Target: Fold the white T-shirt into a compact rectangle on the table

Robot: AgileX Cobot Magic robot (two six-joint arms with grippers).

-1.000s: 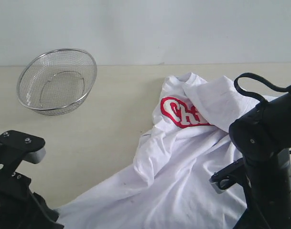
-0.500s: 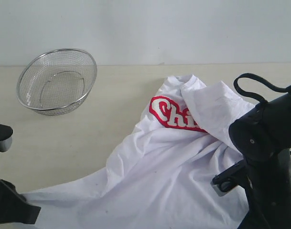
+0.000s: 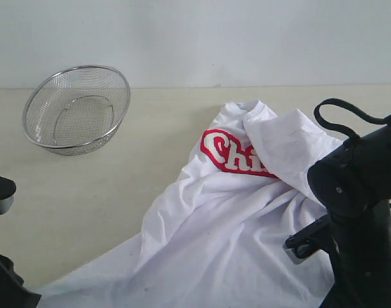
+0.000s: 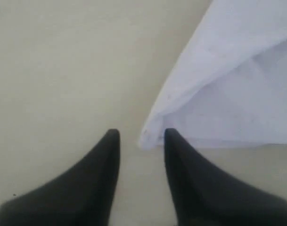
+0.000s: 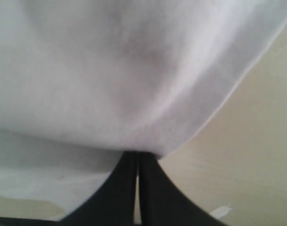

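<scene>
White T-shirt [image 3: 234, 224]: soft, rumpled cotton, lying in creases over the right and near part of the pale matte bench [image 3: 150, 147], with a fold lapping over the chest. Left gripper [image 4: 142, 137]: jaws parted a little, shirt corner at the gap between the tips, not pinched. Right gripper [image 5: 136, 157]: jaws pressed together, pinching a bunch of cloth. Print [image 3: 230, 154] reads "Chi", white letters edged red; the rest is covered. Round wire-mesh basket [image 3: 76, 109] far left.
</scene>
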